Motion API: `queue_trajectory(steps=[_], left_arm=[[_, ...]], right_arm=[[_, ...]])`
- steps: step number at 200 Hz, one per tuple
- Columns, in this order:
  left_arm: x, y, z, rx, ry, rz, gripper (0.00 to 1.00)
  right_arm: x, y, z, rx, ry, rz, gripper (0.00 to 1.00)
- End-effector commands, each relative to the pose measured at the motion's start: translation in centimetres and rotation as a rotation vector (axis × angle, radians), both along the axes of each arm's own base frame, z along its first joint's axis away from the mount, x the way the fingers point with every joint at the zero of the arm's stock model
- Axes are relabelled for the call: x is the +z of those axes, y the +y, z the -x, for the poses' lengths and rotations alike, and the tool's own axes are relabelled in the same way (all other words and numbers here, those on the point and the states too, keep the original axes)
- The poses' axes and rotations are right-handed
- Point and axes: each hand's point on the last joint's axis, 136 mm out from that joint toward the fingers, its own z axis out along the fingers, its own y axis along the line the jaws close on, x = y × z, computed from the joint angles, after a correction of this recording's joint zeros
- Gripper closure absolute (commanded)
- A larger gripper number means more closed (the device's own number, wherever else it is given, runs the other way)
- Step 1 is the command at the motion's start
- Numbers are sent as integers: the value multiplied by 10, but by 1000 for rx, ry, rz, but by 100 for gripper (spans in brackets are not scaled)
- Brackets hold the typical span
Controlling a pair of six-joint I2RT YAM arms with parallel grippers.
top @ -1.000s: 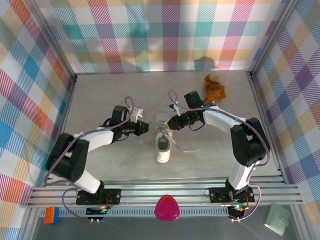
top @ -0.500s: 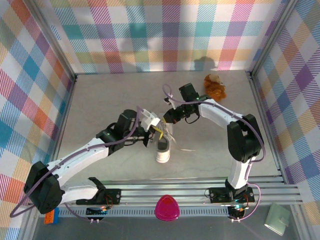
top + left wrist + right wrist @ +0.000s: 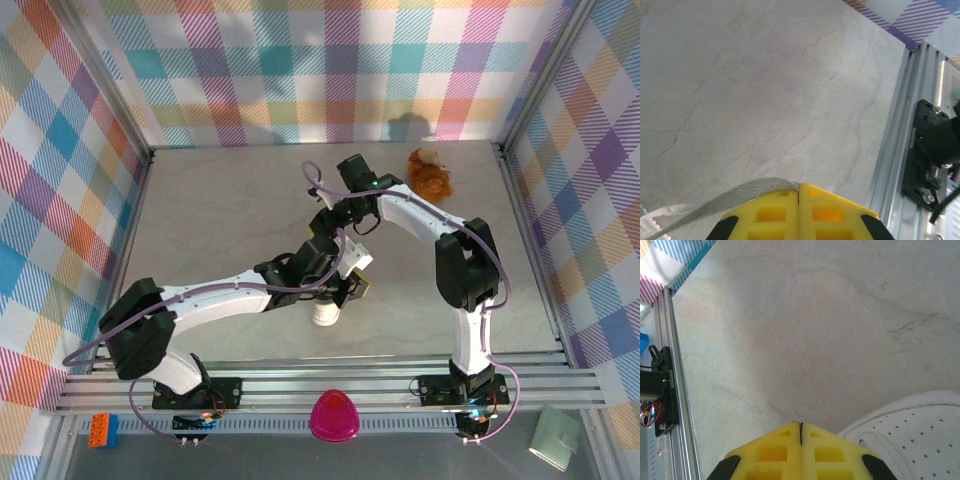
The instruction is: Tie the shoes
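The white shoe (image 3: 327,315) lies mid-table with only its heel end showing under my left arm. My left gripper (image 3: 361,287) has reached across to the shoe's right side. In the left wrist view its yellow jaws (image 3: 799,186) are pressed together on a flat grey-white lace (image 3: 730,200) that trails off to the left. My right gripper (image 3: 319,226) hangs behind the shoe, just behind the left arm. In the right wrist view it (image 3: 800,425) is shut, with the perforated shoe toe (image 3: 920,432) just to its right. No lace shows between its fingers.
A brown-and-white plush toy (image 3: 428,172) sits at the back right. Checked walls enclose the table on three sides. An aluminium rail (image 3: 900,150) runs along the front edge, with a pink object (image 3: 333,418) and an orange block (image 3: 103,430) beyond it.
The left arm has swung right, across the shoe, to its right side. The right gripper has moved left and back, to just behind the left arm. Both grippers stayed shut.
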Motion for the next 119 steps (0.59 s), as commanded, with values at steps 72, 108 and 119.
queue_trajectory(steps=[72, 108, 119], left_arm=[[32, 35, -32, 223, -255, -72, 48], [63, 68, -45, 354, -351, -107, 0], [74, 81, -48, 416, -367, -121, 0]], right_arm=[[25, 8, 2, -14, -23, -53, 70], [47, -6, -1, -66, -57, -47, 55], [54, -14, -2, -87, -71, -47, 53]])
